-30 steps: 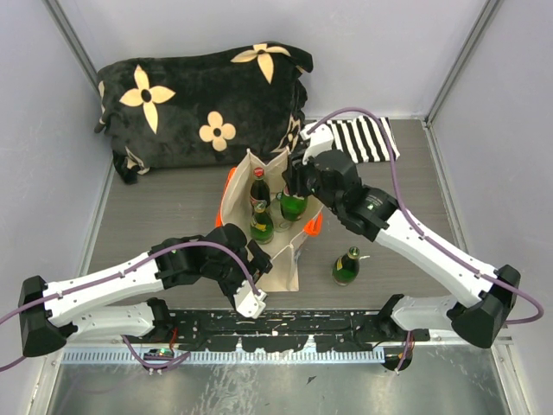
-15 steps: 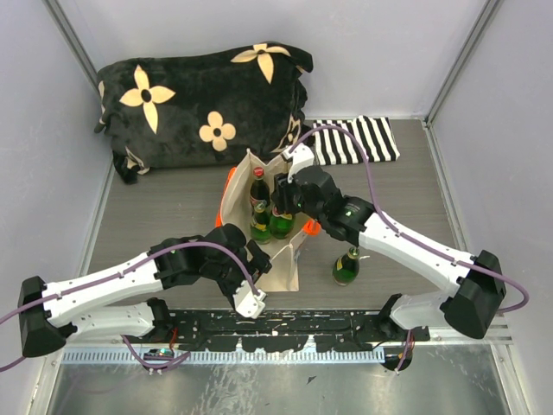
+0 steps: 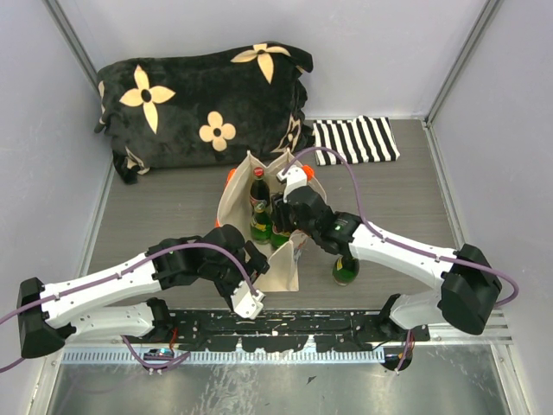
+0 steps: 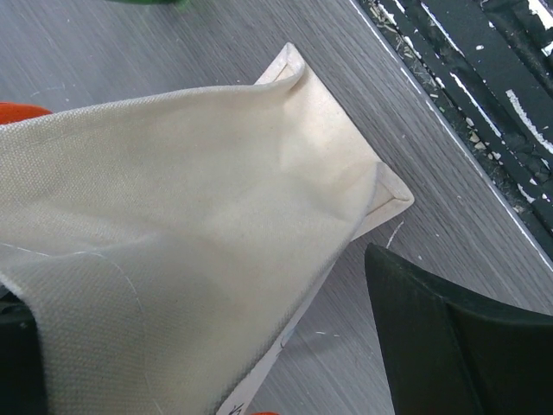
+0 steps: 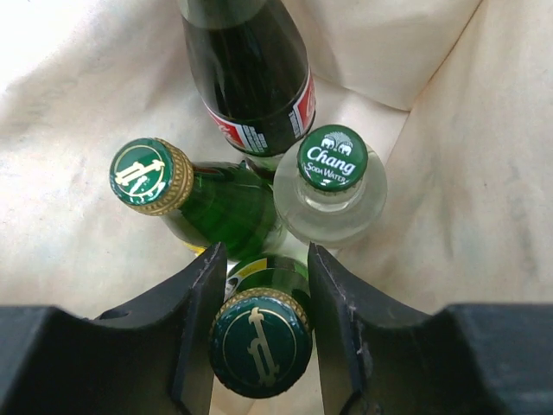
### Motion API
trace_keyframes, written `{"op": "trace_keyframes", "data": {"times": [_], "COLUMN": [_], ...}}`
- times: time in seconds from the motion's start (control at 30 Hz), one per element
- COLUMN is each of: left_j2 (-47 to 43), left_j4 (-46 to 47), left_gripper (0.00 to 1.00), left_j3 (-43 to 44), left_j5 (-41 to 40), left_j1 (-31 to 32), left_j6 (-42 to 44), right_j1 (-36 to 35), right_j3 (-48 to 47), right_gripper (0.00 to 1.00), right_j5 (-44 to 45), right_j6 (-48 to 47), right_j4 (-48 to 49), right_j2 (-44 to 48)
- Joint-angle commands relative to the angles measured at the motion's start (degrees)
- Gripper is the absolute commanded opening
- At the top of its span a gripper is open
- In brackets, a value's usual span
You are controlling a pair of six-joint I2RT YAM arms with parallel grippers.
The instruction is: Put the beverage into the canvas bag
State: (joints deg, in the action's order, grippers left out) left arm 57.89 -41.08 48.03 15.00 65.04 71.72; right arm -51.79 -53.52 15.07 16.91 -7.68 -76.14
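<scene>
The canvas bag (image 3: 278,272) stands open mid-table, beige with orange handles (image 3: 308,173). My right gripper (image 3: 282,216) is down inside its mouth, shut on the neck of a green bottle (image 5: 261,346) with a dark green cap. Below it in the bag (image 5: 69,95) stand another green bottle (image 5: 151,175), a clear Chang soda bottle (image 5: 333,160) and a dark bottle with a red label (image 5: 251,78). My left gripper (image 3: 253,259) is at the bag's near side, jaws wide; the bag's cloth (image 4: 173,216) lies between them, over the left finger.
One more green bottle (image 3: 346,268) stands on the table right of the bag, under my right forearm. A black flowered cushion (image 3: 203,95) lies at the back, a striped cloth (image 3: 354,140) at the back right. The black rail (image 4: 484,78) runs along the near edge.
My right gripper has moved left and down with the green bottle, from above the bag's right rim into the bag. The left arm has stayed put.
</scene>
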Motion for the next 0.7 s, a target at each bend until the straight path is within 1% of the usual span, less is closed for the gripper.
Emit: {"op": "trace_keyframes", "data": {"times": [0.0,0.13,0.37,0.57,0.6,0.67], "left_j2": [-0.10,0.01,0.57,0.67,0.65,0.53], "left_j4": [-2.85,-2.87,-2.34,-2.16,-2.21,-2.30], "left_gripper": [0.95,0.95,0.95,0.95,0.95,0.95], "left_j3": [0.80,1.03,1.21,1.16,1.09,1.10], "left_j5": [-0.50,-0.52,-0.50,-0.77,-0.72,-0.70], "left_j1": [0.20,0.18,0.14,0.18,0.18,0.20], "left_j6": [-0.70,-0.72,-0.54,-0.69,-0.75,-0.65], "right_j1": [-0.97,-2.20,-4.47,-4.97,-4.99,-4.93], "right_j3": [0.68,1.87,1.04,0.91,0.79,0.34], "right_gripper": [0.01,0.01,0.01,0.01,0.03,0.16], "right_j5": [2.53,3.70,4.57,5.63,5.84,6.38], "right_j6": [1.91,1.10,-0.95,-1.35,-1.42,-1.45], "right_j4": [11.37,11.14,9.15,7.64,7.44,7.10], "right_j2": [1.22,0.46,-2.32,-3.06,-2.99,-2.54]}}
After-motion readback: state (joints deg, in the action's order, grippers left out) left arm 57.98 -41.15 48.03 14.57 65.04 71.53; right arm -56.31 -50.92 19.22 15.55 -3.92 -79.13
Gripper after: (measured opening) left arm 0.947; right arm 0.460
